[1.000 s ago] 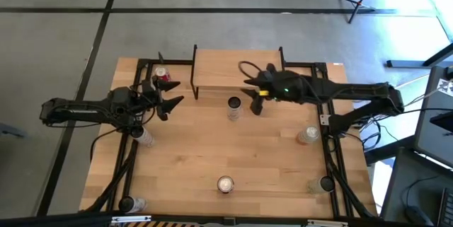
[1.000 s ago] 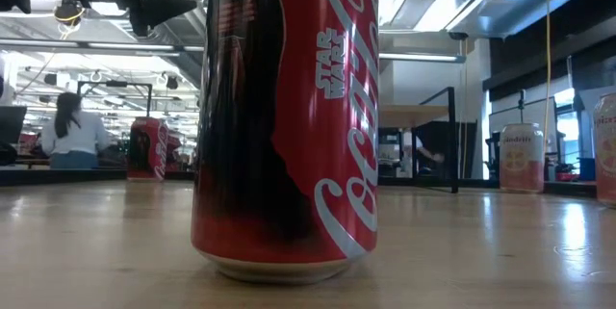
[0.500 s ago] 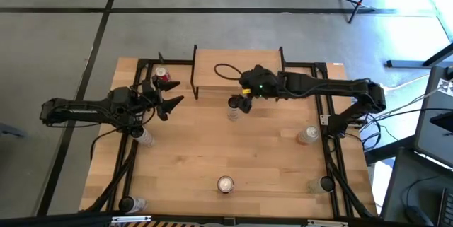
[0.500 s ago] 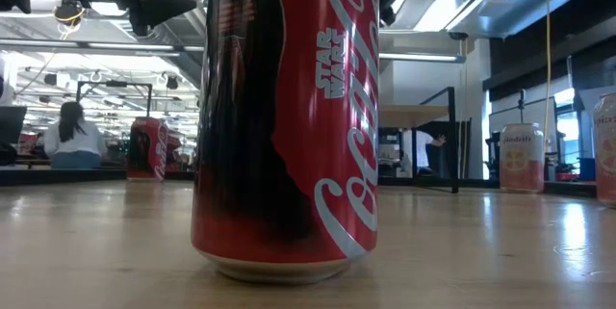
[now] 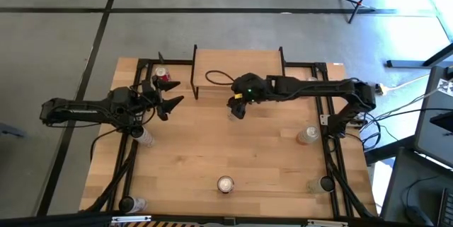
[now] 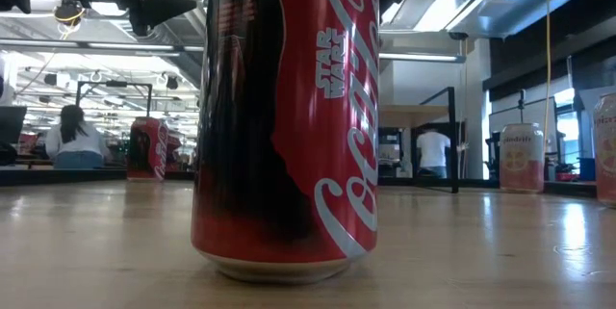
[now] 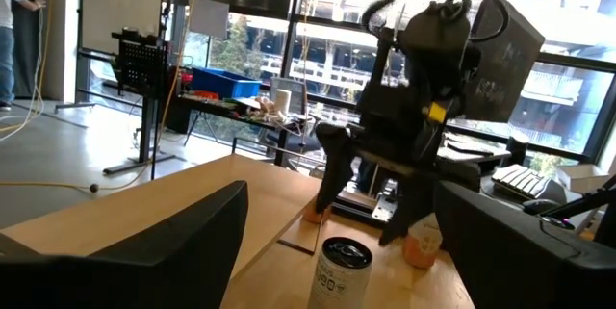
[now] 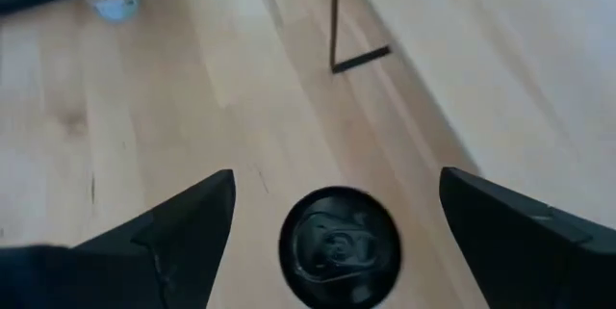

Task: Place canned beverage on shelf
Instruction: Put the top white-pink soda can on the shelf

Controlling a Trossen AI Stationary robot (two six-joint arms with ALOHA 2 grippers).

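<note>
Eight cans stand on the worktop (image 5: 212,149) in the high view: a red can (image 5: 162,78) near the far left corner beside the shelf (image 5: 237,68), one can (image 5: 144,136) by the left edge, one (image 5: 131,204) at the near left corner, a red cola can (image 5: 225,184) at the middle of the near edge, one (image 5: 322,184) at the near right corner, an orange can (image 5: 307,136) by the right edge, one at the far right corner partly behind the right arm, and a dark-topped can (image 5: 233,113) just in front of the shelf's near edge. One shelf, a low light-wood board on thin black legs, sits at the middle of the far edge; no can is on it. The dark-topped can stands upright, its dark lid and pull tab seen from above in the right wrist view (image 8: 338,245); the left wrist view shows a pale side with dark print (image 7: 340,269). The right gripper (image 5: 238,105) hangs directly over this can, fingers (image 8: 173,232) spread wide to either side of the lid, not touching it. The left gripper (image 5: 168,102) waits near the left edge, beside the red can, fingers apart and holding nothing.
</note>
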